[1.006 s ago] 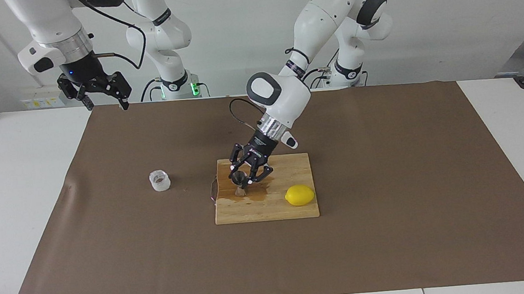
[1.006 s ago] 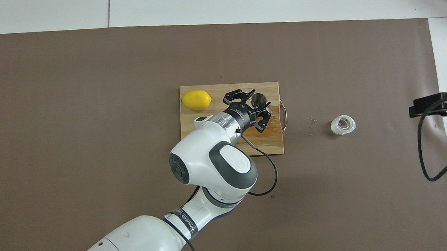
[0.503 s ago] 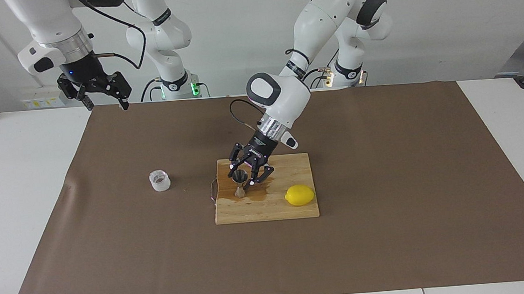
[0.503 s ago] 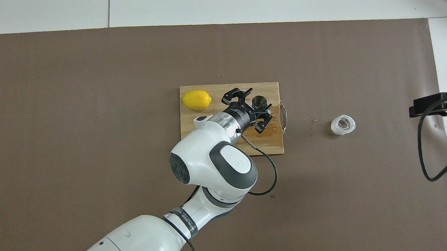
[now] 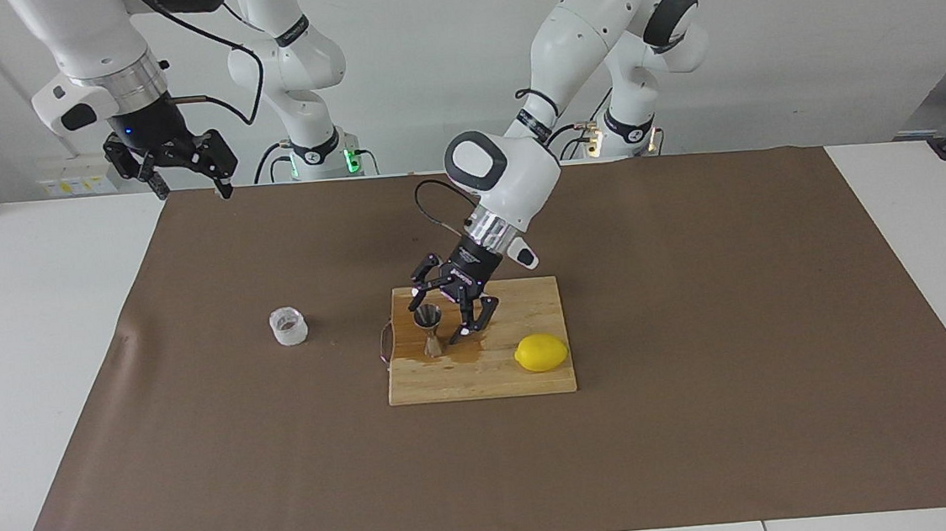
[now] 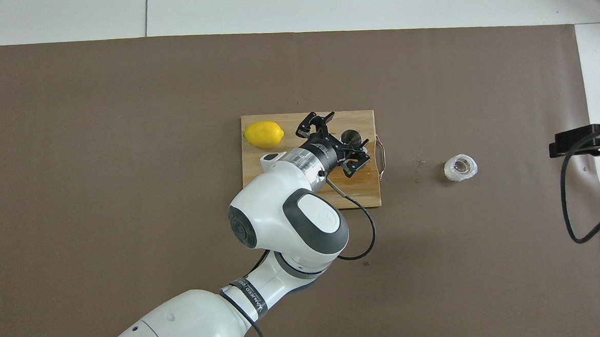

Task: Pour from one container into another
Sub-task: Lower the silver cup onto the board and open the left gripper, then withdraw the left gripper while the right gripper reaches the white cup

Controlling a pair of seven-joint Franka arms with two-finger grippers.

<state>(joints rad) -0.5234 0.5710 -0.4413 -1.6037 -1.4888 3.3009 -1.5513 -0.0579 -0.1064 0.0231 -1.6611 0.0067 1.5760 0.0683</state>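
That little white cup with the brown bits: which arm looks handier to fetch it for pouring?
Probably the right. The white cup sits toward the right arm's end; the right gripper waits there, jaws open. The left gripper is over the cutting board beside the jigger.

Your left gripper [image 5: 439, 312] hangs low, angled down, fingers spread wide; your right gripper [image 5: 182, 166] waits raised, open.

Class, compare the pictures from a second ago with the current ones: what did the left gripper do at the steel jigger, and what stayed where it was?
The left gripper opened, letting go of the jigger, and drew slightly up and back. The jigger stands upright on the cutting board. Unchanged: the lemon, the white cup on the brown mat, and the right gripper, waiting open.
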